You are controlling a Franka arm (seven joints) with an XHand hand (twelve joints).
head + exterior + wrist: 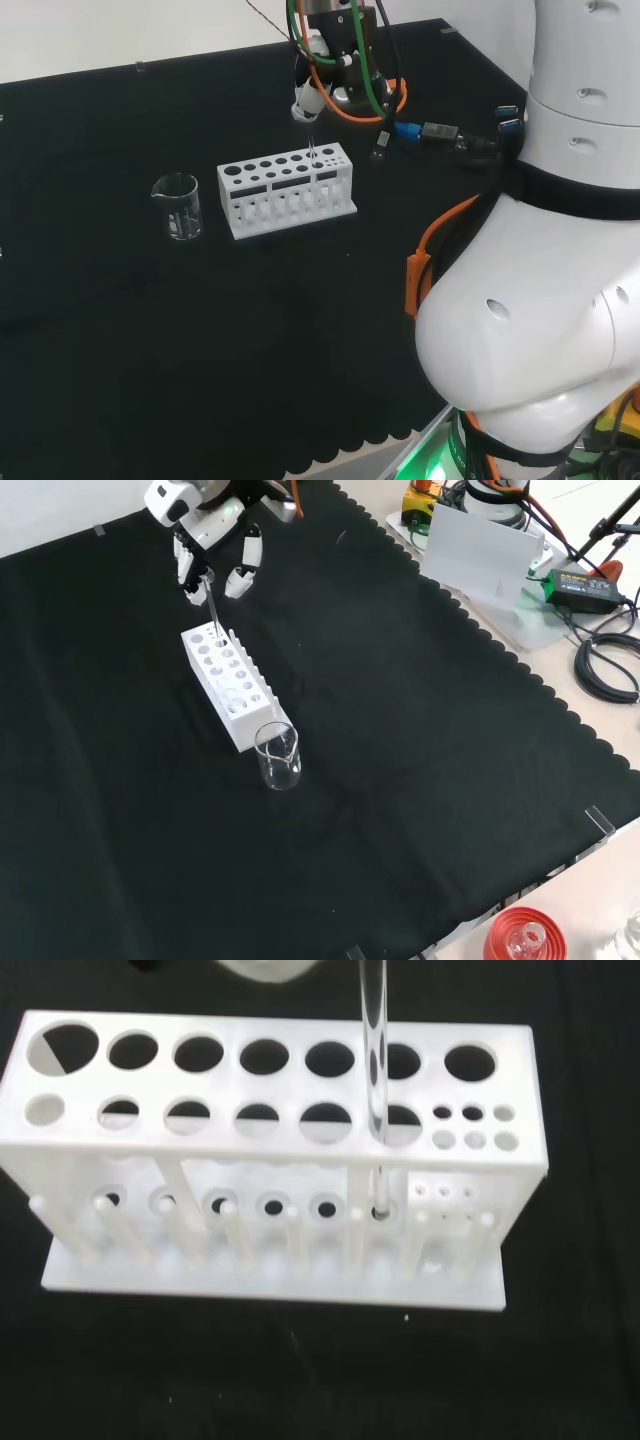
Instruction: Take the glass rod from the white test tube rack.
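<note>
The hand hovered above the far end of the white test tube rack, fingers still apart at the top of the glass rod, which stood upright in a rack hole. A beaker stood just beside the rack.

In the head view, the beaker stands left of the rack, whose right-end hole holds the rod.

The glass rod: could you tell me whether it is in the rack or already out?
In. In the wrist view the glass rod passes down through a hole in the white rack, its tip at the lower plate. The hand is at its top.
</note>
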